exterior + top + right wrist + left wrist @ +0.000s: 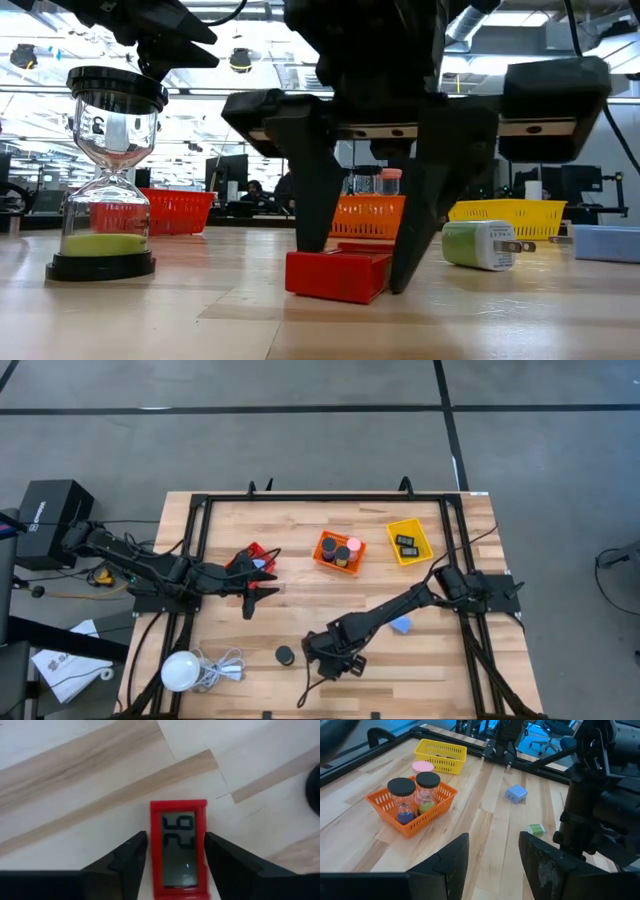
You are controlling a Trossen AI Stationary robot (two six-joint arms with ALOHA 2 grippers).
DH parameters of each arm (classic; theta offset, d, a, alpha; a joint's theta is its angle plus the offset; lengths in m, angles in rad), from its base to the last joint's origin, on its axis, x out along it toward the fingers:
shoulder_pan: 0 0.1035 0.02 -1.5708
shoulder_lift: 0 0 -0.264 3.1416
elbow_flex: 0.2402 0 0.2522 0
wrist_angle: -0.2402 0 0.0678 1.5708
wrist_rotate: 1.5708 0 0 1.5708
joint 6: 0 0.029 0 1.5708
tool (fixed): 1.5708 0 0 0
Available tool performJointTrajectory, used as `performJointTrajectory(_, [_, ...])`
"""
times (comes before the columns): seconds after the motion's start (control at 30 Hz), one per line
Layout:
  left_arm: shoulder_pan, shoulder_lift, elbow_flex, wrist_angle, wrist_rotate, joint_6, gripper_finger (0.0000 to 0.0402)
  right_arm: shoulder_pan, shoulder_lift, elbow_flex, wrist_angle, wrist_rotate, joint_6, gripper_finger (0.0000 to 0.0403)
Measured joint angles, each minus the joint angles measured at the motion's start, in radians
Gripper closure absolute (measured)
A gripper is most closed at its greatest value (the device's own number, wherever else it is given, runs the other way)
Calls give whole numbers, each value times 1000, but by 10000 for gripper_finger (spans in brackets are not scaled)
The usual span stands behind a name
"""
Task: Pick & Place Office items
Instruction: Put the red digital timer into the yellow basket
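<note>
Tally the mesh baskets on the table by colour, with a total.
Red basket: 1
Orange basket: 1
Yellow basket: 1
Total: 3

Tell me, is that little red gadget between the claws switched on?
On. The red timer lies flat on the table, its screen showing digits, between the right gripper's fingers, which straddle it.

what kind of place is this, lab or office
Most likely a robotics lab or workshop. A butcher-block table in a black frame stands on a concrete floor marked with dark lines, and the low view shows desks with monitors under exposed ceiling lights behind it.
</note>
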Motion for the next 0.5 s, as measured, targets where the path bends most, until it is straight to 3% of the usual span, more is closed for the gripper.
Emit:
performJointTrajectory(0.23, [0,0,0,0,0,0,234,-6,-2,0,1,15,-1,194])
performJointTrajectory(0.5, [0,0,0,0,0,0,234,-18,-2,0,-3,2,31,276])
